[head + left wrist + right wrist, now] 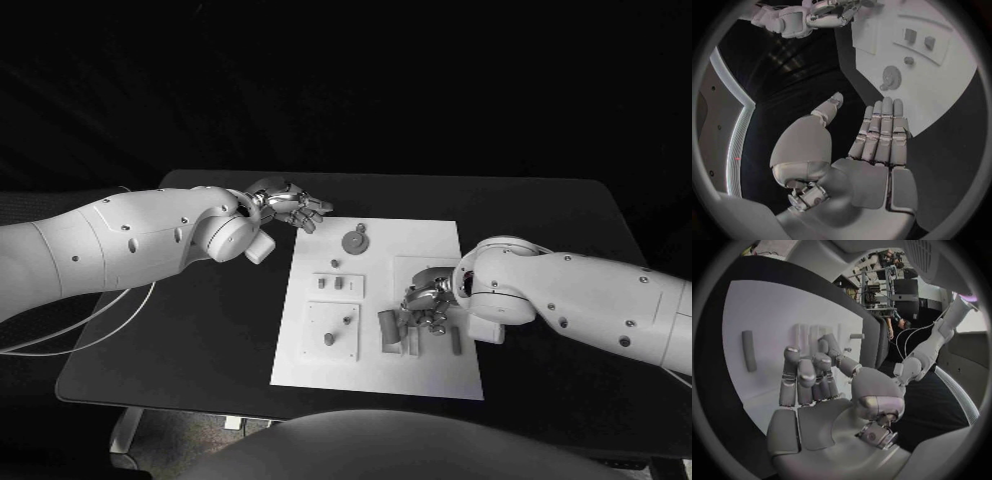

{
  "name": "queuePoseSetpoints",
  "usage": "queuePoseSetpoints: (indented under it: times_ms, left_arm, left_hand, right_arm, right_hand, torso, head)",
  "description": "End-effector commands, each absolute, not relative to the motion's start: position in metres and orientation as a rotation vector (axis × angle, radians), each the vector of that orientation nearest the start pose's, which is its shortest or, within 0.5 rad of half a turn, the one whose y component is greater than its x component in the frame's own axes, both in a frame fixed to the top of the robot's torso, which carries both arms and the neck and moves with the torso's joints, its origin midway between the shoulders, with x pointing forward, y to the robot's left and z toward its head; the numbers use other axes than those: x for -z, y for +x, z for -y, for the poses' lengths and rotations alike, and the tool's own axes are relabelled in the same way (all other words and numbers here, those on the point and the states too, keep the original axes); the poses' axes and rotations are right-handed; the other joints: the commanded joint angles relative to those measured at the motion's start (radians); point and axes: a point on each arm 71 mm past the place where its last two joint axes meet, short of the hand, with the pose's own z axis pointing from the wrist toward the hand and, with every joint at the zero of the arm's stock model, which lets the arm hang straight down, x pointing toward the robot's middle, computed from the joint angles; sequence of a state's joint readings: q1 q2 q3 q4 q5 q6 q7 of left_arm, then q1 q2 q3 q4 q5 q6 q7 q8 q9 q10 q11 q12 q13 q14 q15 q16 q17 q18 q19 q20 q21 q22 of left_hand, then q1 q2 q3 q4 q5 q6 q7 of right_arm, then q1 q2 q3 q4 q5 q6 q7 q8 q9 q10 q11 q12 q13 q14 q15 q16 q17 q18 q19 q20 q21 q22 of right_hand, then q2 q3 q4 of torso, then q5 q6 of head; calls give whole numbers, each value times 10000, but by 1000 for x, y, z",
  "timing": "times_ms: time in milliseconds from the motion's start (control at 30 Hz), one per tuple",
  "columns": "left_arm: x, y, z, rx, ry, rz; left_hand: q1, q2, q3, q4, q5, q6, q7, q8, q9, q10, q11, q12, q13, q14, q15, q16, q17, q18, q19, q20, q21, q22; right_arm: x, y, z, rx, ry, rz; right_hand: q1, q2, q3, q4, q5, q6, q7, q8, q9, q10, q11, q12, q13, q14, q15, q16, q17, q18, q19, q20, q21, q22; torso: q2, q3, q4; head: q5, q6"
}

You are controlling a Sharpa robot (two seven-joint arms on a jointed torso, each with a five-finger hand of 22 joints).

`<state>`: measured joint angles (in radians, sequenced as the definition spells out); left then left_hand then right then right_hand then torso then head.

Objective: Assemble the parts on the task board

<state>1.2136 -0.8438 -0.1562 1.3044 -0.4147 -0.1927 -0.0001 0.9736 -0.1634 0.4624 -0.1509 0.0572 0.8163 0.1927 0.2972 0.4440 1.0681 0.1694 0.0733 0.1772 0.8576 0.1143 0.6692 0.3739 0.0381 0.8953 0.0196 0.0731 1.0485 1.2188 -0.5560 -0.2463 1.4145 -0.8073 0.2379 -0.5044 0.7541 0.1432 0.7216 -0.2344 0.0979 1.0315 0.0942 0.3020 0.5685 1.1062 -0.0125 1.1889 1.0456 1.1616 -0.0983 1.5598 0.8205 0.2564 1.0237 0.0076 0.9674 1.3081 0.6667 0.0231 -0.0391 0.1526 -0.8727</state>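
Black table [202, 330] under a dark background, carrying a flat white rectangular task board [433, 375] at centre

At the left, white left arm ending in a silver left hand [289, 207], hovering over bare table just beyond the board's far left corner, fingers straight and spread from the thumb, holding nothing; same open palm [873, 160] seen from the wrist camera

On the board's far part, near that hand, a round grey toothed gear [355, 240] lying flat, also visible from the left wrist [891, 77]. Nearer, a small raised panel with two short grey blocks [339, 284], then a second raised panel with a slim grey peg [348, 321] and a small grey stud [329, 339]

Right of those, a thick tilted grey cylinder and small open trays clustered beside a thin grey rod [457, 340]

At the right, silver right hand [427, 296] low over this cluster, fingers curled inward [807, 375]; cannot tell whether anything is gripped or touched
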Motion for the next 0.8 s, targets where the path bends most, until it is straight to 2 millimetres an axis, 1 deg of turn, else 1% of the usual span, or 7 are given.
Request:
queuePoseSetpoints:
  times_ms: [33, 300, 500, 600, 733, 767, 800]
  left_arm:
    - [245, 505, -274, 9658, -8953, -19225]
    - [245, 504, -274, 9631, -8933, -19246]
    - [245, 504, -274, 9628, -8915, -19272]
    - [245, 504, -274, 9619, -8916, -19266]
    - [245, 504, -274, 9618, -8912, -19264]
    - [245, 504, -274, 9617, -8912, -19264]
    - [245, 504, -274, 9615, -8911, -19265]
  left_hand:
    - [6, -101, 11, 67, 2, -48, 8, 22, -16, -81, -22, -41, -14, -56, 30, -42, 17, 149, -62, -19, -36, -10]
    - [7, -107, 18, 79, 2, -54, 10, 20, -18, -85, -20, -39, -16, -55, 30, -44, 23, 150, -62, -19, -35, -11]
    - [8, -109, 23, 86, 2, -56, 11, 19, -18, -87, -19, -38, -17, -55, 30, -46, 27, 150, -62, -18, -35, -12]
    - [11, -110, 26, 89, 2, -58, 12, 18, -19, -88, -19, -37, -17, -55, 30, -47, 29, 151, -63, -18, -35, -12]
    - [11, -111, 27, 91, 2, -59, 12, 18, -19, -89, -19, -37, -17, -55, 30, -47, 30, 151, -63, -18, -35, -13]
    - [12, -112, 28, 92, 2, -60, 13, 18, -19, -89, -18, -37, -17, -55, 30, -48, 31, 151, -63, -18, -35, -13]
    - [13, -113, 29, 93, 2, -61, 13, 18, -19, -89, -18, -36, -18, -55, 30, -48, 32, 151, -63, -18, -35, -13]
  right_arm:
    - [294, 441, 104, -5357, -184, -26151]
    - [292, 447, 105, -4937, -461, -25565]
    - [292, 447, 106, -4909, -425, -25332]
    - [290, 447, 106, -4987, -393, -25112]
    - [288, 447, 107, -5139, -224, -24807]
    - [288, 447, 107, -5173, -150, -24719]
    - [287, 447, 107, -5245, -69, -24600]
  right_hand:
    - [-150, -178, -18, 50, -67, -14, 45, -66, -13, 67, 20, 8, 4, -75, -19, 23, -19, 54, -25, 54, 41, 170]
    - [-181, -283, -31, 110, -65, -51, 61, -90, -20, 55, 36, -24, -16, -87, -24, -1, -35, 54, -30, 64, 32, 160]
    - [-239, -453, -61, 175, -68, -112, 85, -124, -30, 24, 58, -66, -39, -107, -30, -32, -53, 54, -46, 77, 11, 148]
    - [-230, -692, -78, 132, -65, -127, 87, -130, -28, 21, 62, -77, -48, -109, -34, -41, -61, 54, -44, 70, 9, 147]
    - [-148, -1074, -90, 15, -64, -187, 100, -158, -32, 23, 75, -82, -56, -103, -38, -50, -71, 54, -26, 53, 10, 142]
    - [-98, -1292, -98, -57, -63, -285, 122, -209, -50, 15, 95, -87, -59, -104, -37, -58, -76, 54, -18, 45, 10, 140]
    - [-38, -1453, -91, -76, -62, -463, 179, -301, -82, -5, 140, -96, -62, -108, -16, -72, -84, 54, -3, 39, -1, 128]
  torso:
    - [5, 5, 7]
    - [2, 8, -3]
    - [2, 10, -1]
    - [0, 11, 2]
    - [2, 9, -1]
    - [3, 9, 0]
    - [3, 9, 0]
  head:
    - [3, 1]
    - [0, 1]
    - [0, 1]
    - [-1, 1]
    - [4, 1]
    - [5, 1]
    - [3, 1]
